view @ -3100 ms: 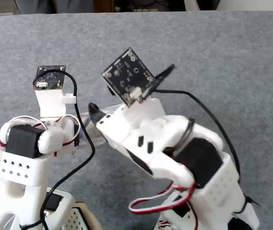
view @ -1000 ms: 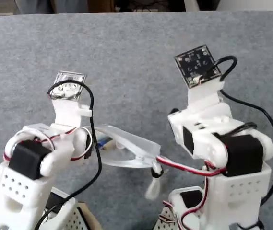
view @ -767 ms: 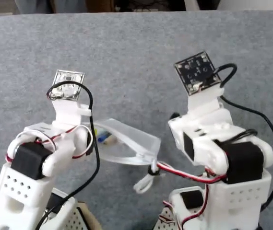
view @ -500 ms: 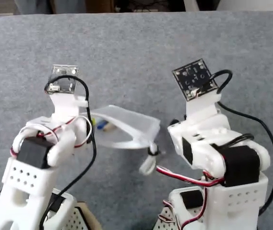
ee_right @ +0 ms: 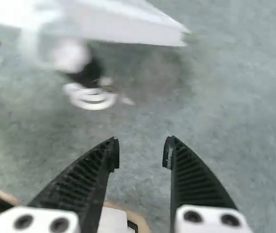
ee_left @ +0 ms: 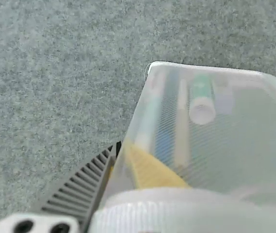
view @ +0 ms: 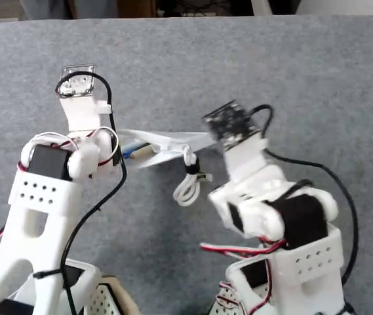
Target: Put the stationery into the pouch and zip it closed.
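Note:
A translucent pouch [view: 166, 141] hangs just above the grey mat, tilted, with pens showing through its wall. In the left wrist view the pouch [ee_left: 215, 136] holds a green-banded marker [ee_left: 201, 99] and a yellow item [ee_left: 150, 170]. My left gripper is shut on its near end, one ribbed finger [ee_left: 82, 187] pressed against it. A white cord loop [view: 186, 189] dangles from the black zip pull at the other end. My right gripper [ee_right: 140, 145] is open and holds nothing, a short way back from the pouch [ee_right: 123, 22] and the cord loop [ee_right: 90, 98].
The grey mat [view: 291, 72] stretches bare to the far and right sides. Both arm bases stand at the near edge, with a tan board corner [view: 117, 295] between them. Red and black cables hang off the arms.
The left arm has carried the pouch farther from the bases and tilted it more edge-on to the high view. The right arm has swung left toward the pouch's cord end. The cord loop now hangs free.

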